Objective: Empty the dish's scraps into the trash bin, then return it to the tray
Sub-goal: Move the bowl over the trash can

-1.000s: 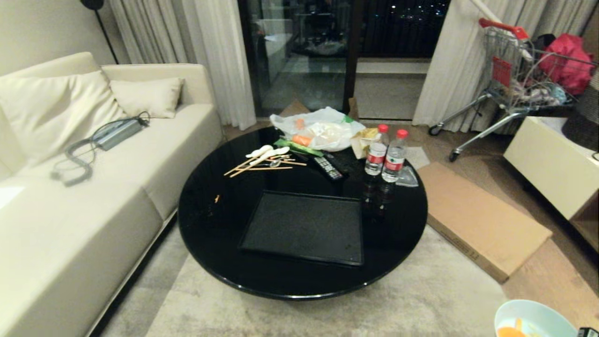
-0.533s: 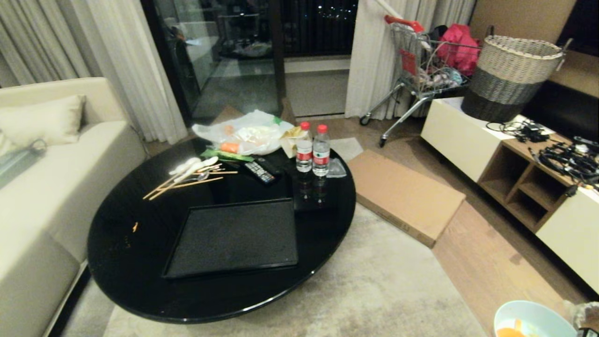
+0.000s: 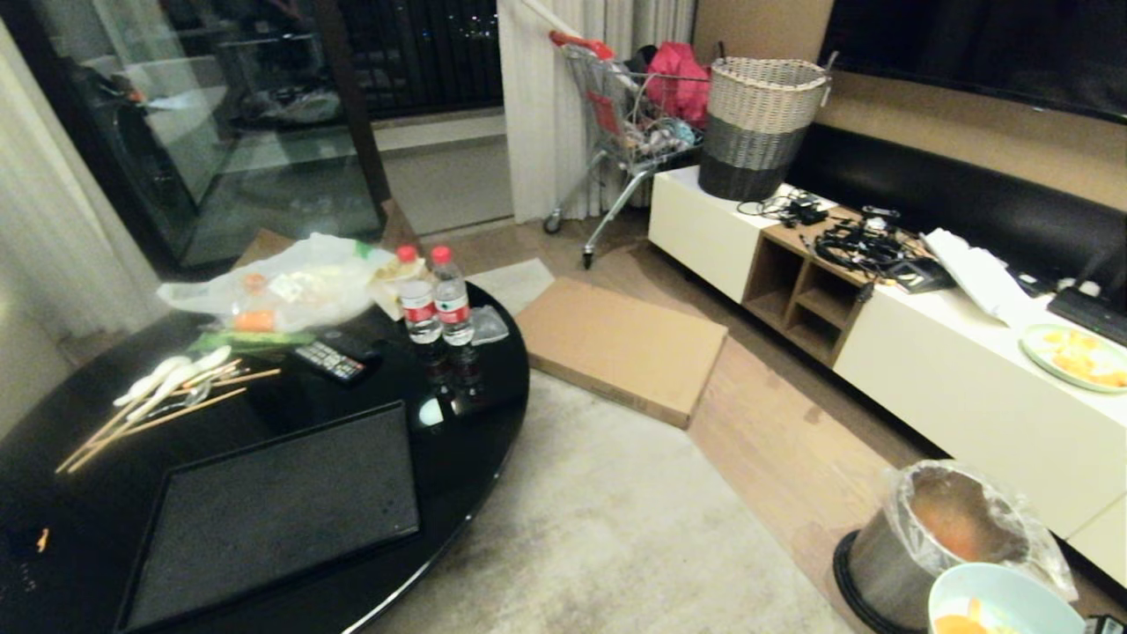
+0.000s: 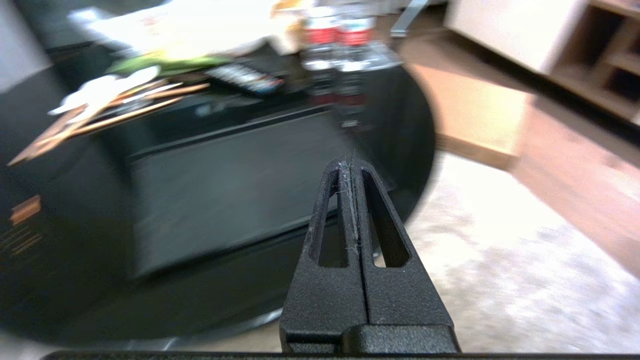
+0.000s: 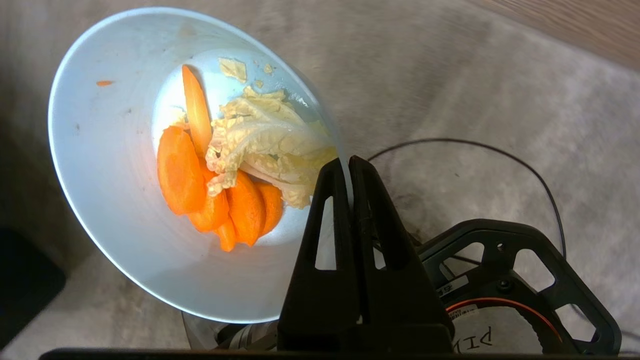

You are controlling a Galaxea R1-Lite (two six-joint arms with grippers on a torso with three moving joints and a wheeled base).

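The dish (image 5: 165, 165) is full of carrot slices and cabbage scraps (image 5: 235, 170), its rim pinched in the right gripper (image 5: 350, 167), just beside the lined steel trash bin (image 3: 889, 563). Nothing is tipped out yet; dumping and the return to the empty tray (image 3: 273, 515) on the table (image 3: 475, 414) remain. The left gripper (image 4: 350, 167) hangs pressed together, idle.

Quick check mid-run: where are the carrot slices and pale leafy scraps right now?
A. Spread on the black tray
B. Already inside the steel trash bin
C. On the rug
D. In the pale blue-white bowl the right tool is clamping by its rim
D: the right wrist view shows the right tool shut on the pale blue-white bowl's rim, with the orange carrot slices and pale leafy scraps lying inside.
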